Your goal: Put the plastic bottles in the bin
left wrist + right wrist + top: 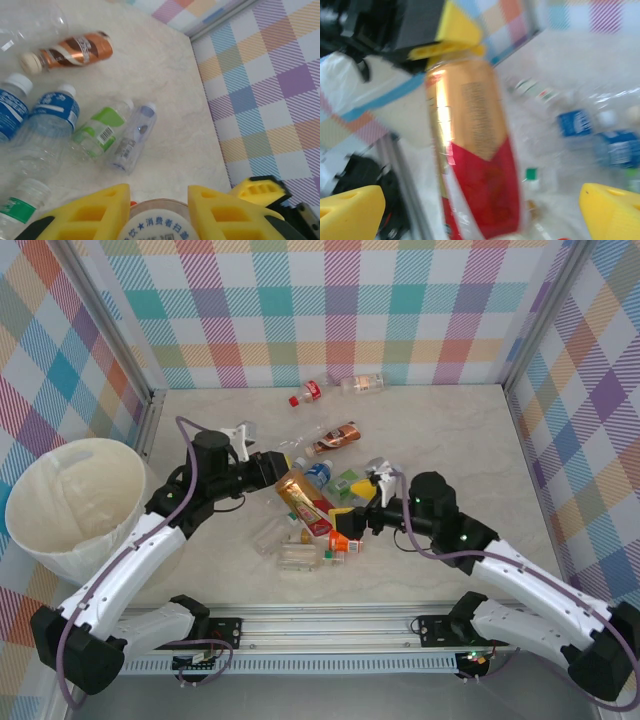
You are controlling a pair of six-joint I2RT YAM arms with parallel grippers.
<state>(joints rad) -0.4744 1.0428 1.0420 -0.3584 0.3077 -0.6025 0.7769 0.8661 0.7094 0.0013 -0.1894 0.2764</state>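
**Fig. — One bottle gripped, bin not yet loaded.**
My left gripper point(280, 474) is clenched on the red-and-gold bottle point(305, 502) at centre, and my right gripper point(480, 207) is released beside it. The bin point(95, 443) at 9 o'clock looks unfilled — the other bottles point(338, 436) lie on the surface point(450, 430).

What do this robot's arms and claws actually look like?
Both the left arm and the right arm are slim, with white shells, black joints and black bases. A purplish cable loops along each. The left gripper and right gripper end in chunky yellow fingers on black bodies, and the left pair has slotted hollows.
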